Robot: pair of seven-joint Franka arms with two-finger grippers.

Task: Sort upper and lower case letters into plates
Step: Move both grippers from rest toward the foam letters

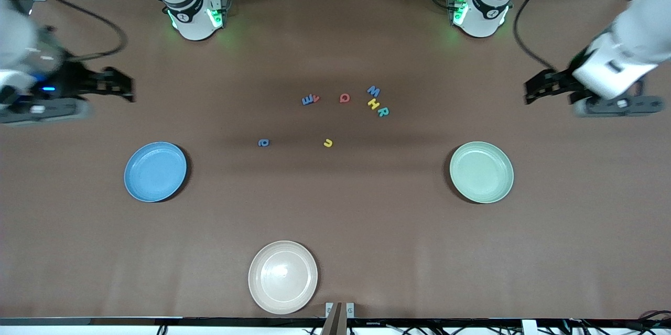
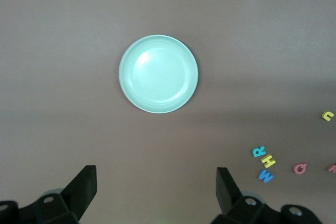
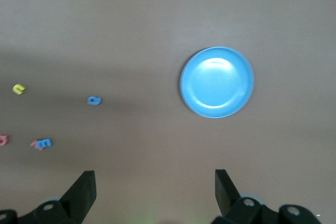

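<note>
The letters lie loose on the brown table (image 1: 335, 230), none in a dish. Take the red Q (image 1: 344, 97) as the mark: toward the right arm's end from it sit a blue m (image 1: 307, 99) and a red letter (image 1: 315, 98), touching each other; toward the left arm's end are a blue W (image 1: 373, 90), a yellow H (image 1: 373, 104) and a teal R (image 1: 383, 111), close together in a slanting row. Nearer the front camera than the Q lie a yellow u (image 1: 328, 142) and a blue letter (image 1: 263, 142) — well apart from each other.

The blue plate (image 1: 155, 171) is nearer the camera than the Q and toward the right arm's end; the pale green plate (image 1: 481, 172) mirrors it toward the left arm's end. A cream-white plate (image 1: 283, 277) sits nearest the camera.

The left gripper (image 1: 534, 87) hangs over bare table at its own end, fingers spread, holding nothing. The right gripper (image 1: 121, 85) does likewise at its end — both arms are moving.
</note>
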